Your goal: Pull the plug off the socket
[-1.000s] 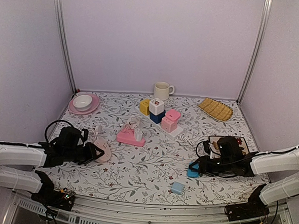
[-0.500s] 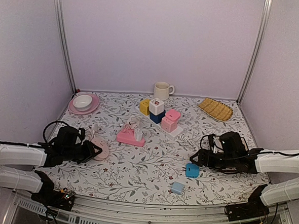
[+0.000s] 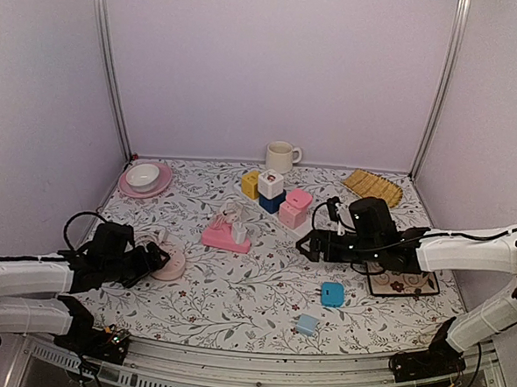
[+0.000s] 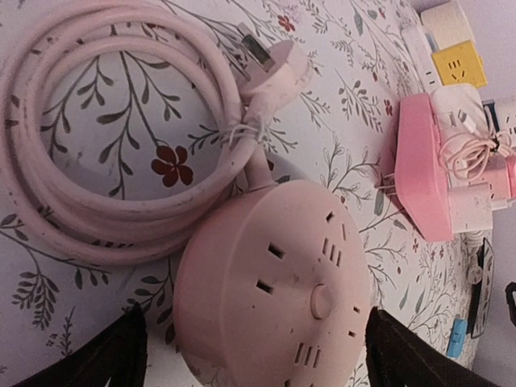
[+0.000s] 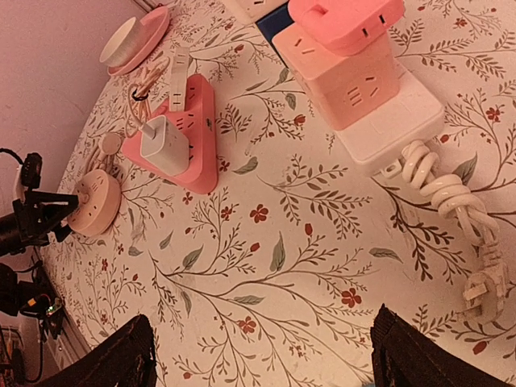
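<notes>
Broadly, the counter (image 3: 262,281) is crowded at its middle and back, while open room is found along the near side between the arms. The right gripper (image 3: 304,245) is held spread and empty near the pink cube socket (image 3: 294,208). The left gripper (image 3: 153,259) is likewise spread, with the round pink socket (image 3: 168,263) lying between its fingers (image 4: 105,355), apparently untouched and with no plug seated. The pink power strip (image 3: 219,238) lies at centre, and the white plug (image 3: 238,233) is seated in it. That plug is judged light, rigid and smooth. It is best taken by its flat sides and drawn straight out, with the light strip pinned down. A blue plug (image 3: 332,294) lies loose nearer the front.
</notes>
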